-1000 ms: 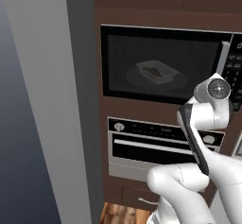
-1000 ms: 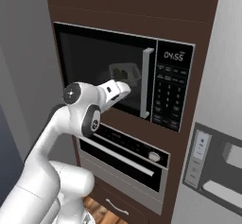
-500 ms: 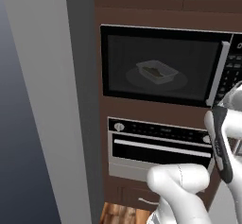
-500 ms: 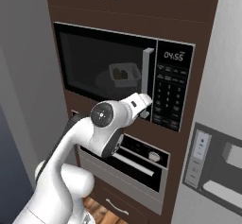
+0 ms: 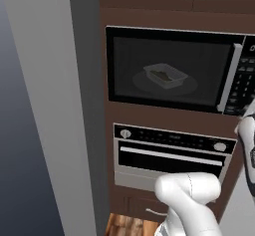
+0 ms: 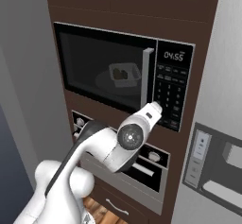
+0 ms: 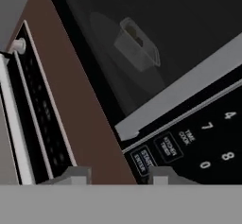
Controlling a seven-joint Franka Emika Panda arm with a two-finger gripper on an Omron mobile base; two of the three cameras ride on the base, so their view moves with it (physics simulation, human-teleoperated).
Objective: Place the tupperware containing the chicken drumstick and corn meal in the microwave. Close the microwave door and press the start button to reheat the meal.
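A: Where is the tupperware (image 5: pixel 166 75) located?

B: It is seen behind the dark glass of the door (image 6: pixel 106 72), resting on the plate (image 5: pixel 144 83) inside the microwave (image 5: pixel 174 70). The door is judged shut, its handle (image 6: pixel 147 76) standing just left of the keypad (image 6: pixel 172 93).

A: What is the state of the gripper (image 7: pixel 113 173)?

B: Nothing is held. The fingertips (image 7: pixel 163 173) are seen apart at the low edge of the hand view, but whether they are released or clenching cannot be told. They are placed near the start button (image 7: pixel 145 161).

A: What faults are to be expected?

B: A neighbouring key, such as the timer key (image 7: pixel 166 147), may be pressed if the fingertip is off-centre. With the fingers apart, the button may be straddled and not pushed. The oven (image 5: pixel 172 158) below is not to be touched.
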